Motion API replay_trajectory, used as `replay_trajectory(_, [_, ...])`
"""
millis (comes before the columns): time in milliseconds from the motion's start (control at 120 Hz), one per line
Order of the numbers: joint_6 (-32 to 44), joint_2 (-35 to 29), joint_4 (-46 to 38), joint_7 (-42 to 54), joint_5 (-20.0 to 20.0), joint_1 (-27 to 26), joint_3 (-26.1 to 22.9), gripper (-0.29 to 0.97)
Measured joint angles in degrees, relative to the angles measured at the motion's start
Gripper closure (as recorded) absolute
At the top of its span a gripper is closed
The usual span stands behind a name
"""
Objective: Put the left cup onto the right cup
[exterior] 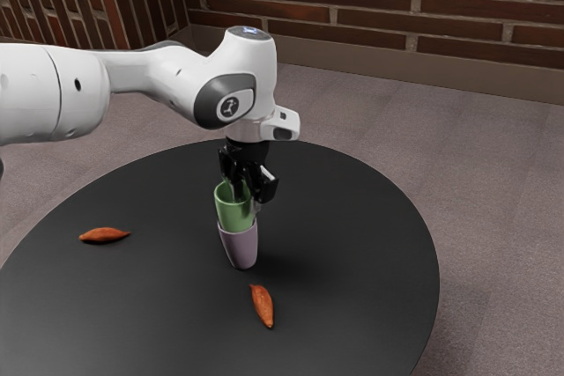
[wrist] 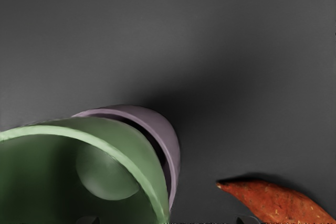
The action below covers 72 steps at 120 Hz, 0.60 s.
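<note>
Black table (exterior: 370,244), purple cup (exterior: 239,248), sweet potatoes (exterior: 104,235) (exterior: 262,305)

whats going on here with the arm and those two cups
The white robot arm's black gripper is clamped on the rim of a smooth green cup. That cup sits partly inside a pale purple cup, which stands on the round black table. The green cup leans a little and has not been let go yet. An orange-red sweet potato lies close by and a second sweet potato farther off, both apart from the cups.

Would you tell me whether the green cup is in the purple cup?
In: the green cup sits nested, base below the rim of the purple cup.
</note>
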Motion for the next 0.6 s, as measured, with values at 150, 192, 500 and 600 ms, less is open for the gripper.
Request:
replay_trajectory(150, [-1.86,-1.18,0.49,-0.91,-0.05,-0.01,-0.74,0.18])
replay_trajectory(192, [-2.32,-1.82,0.58,-1.13,-0.05,0.01,-0.95,0.15])
replay_trajectory(500, [-6.72,-8.66,2.20,-2.24,-0.27,-0.16,-1.80,0.03])
replay_trajectory(600, [-8.18,-10.77,2.56,-2.20,-0.59,-0.11,-1.59,0.02])
